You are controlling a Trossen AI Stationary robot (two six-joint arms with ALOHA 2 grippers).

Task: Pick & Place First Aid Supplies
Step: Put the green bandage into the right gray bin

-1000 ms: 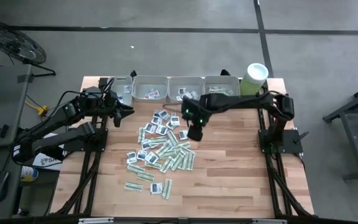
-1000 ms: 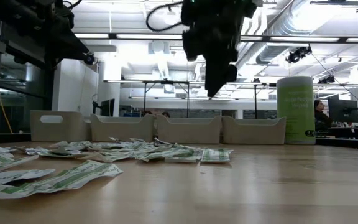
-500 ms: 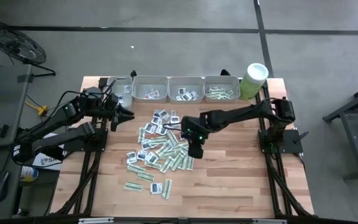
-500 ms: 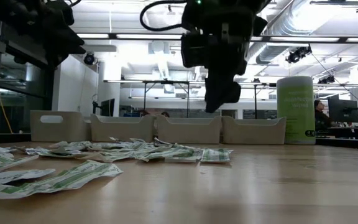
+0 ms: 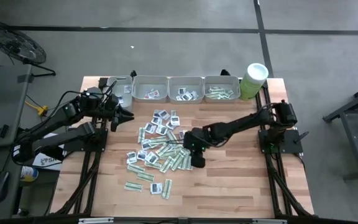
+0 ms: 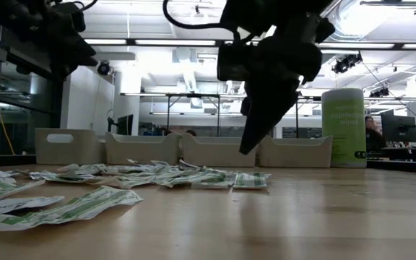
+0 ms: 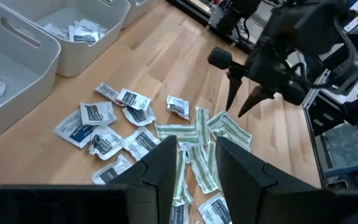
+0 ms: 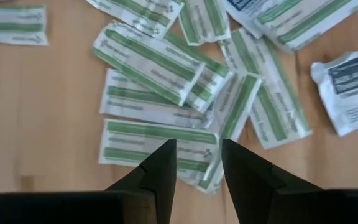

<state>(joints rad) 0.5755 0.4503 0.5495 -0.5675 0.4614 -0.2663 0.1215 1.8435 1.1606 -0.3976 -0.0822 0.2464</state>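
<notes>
Under right gripper (image 8: 197, 163), spread and empty: green-striped sachets (image 8: 157, 142) flat, long axes mostly parallel, some fanned.

Low view, table level. Wood tabletop (image 6: 280, 224) in fg. Green-white strip sachets (image 6: 157, 175) scattered flat across left and centre; nearest one (image 6: 63, 208) at front left. Right gripper (image 6: 255, 141) hangs above table, fingers tilted down-left, tips apart, nothing between them, clear of the sachets. Left arm (image 6: 45, 29) high at upper left. Four grey trays (image 6: 183, 150) in a row at back. Green tub (image 6: 343, 128) upright, just right of trays. Person (image 6: 373, 133) seated in room behind.
</notes>
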